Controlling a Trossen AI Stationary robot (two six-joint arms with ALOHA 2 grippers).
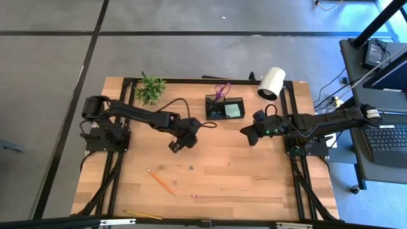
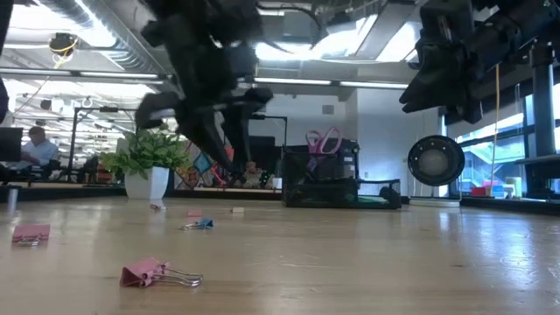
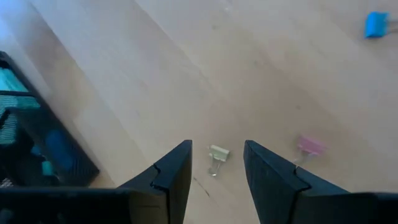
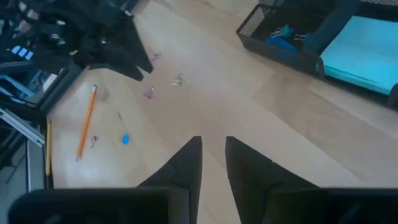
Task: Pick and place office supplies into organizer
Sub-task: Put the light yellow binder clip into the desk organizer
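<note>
The black mesh organizer (image 1: 224, 107) stands at the table's far middle, with purple-handled scissors (image 1: 221, 91) upright in it and a light-green sticky pad (image 1: 233, 110) lying in it. My left gripper (image 1: 177, 143) hangs open above the table, near and left of the organizer. Its fingers slant down over a small pale-yellow binder clip (image 3: 217, 154) and touch nothing. A pink clip (image 3: 309, 146) and a blue clip (image 3: 375, 25) lie on the wood farther off. My right gripper (image 1: 248, 133) hovers right of the organizer; a narrow gap (image 4: 213, 140) shows between its fingers and nothing is in it.
An orange pencil (image 1: 161, 181) lies near the table's left middle and a yellow pencil (image 1: 143, 215) at the near edge. A potted plant (image 1: 151, 88) stands at the far left and a white cylinder (image 1: 271, 83) at the far right. More pink clips (image 2: 157, 273) lie near the front.
</note>
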